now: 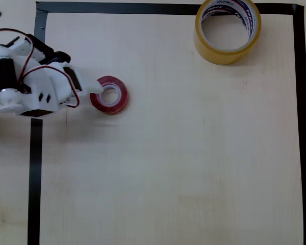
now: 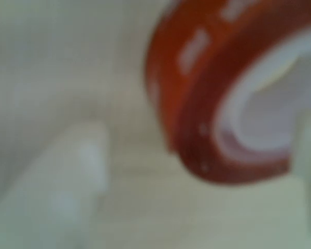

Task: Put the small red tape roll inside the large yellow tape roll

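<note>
The small red tape roll (image 1: 116,103) lies flat on the light table, left of centre in the overhead view. My white gripper (image 1: 100,93) reaches it from the left, one finger dipping into the roll's white core. In the blurred wrist view the red tape roll (image 2: 197,78) is large at the upper right. One finger (image 2: 78,171) stands apart from its outer wall at the lower left, and the other is at the right edge inside the core. The gripper (image 2: 197,155) is open astride the roll's wall. The large yellow tape roll (image 1: 224,55) lies flat at the top right, far from the gripper.
Black tape (image 1: 299,127) marks a rectangular border on the wooden table (image 1: 183,163). The yellow roll overlaps the top border line. The arm's white body with red wires (image 1: 35,84) overlaps the left border.
</note>
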Available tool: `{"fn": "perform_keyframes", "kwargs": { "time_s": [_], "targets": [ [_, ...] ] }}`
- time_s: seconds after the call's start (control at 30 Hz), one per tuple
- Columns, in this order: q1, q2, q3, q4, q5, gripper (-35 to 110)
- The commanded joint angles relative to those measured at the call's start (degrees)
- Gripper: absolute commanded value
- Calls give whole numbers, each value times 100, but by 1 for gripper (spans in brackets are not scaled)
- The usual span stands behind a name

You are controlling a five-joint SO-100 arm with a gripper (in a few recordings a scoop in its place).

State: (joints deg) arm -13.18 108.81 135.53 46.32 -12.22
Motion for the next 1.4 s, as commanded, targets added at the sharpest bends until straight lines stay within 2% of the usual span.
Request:
{"fn": "perform_keyframes", "kwargs": {
  "time_s": [0.0, 0.5, 0.6, 0.7, 1.0, 1.23, 1.37],
  "targets": [
    [26, 0, -422, -193, -132, 19],
    [-35, -686, -650, -316, -132, 18],
    [-44, -756, -694, -290, -132, 13],
    [-44, -861, -782, -211, -132, 1],
    [-44, -993, -940, -44, -132, 0],
    [-123, 158, -1046, 694, -97, 0],
    [-439, 606, -1775, 1336, -88, 0]
  ]
}}
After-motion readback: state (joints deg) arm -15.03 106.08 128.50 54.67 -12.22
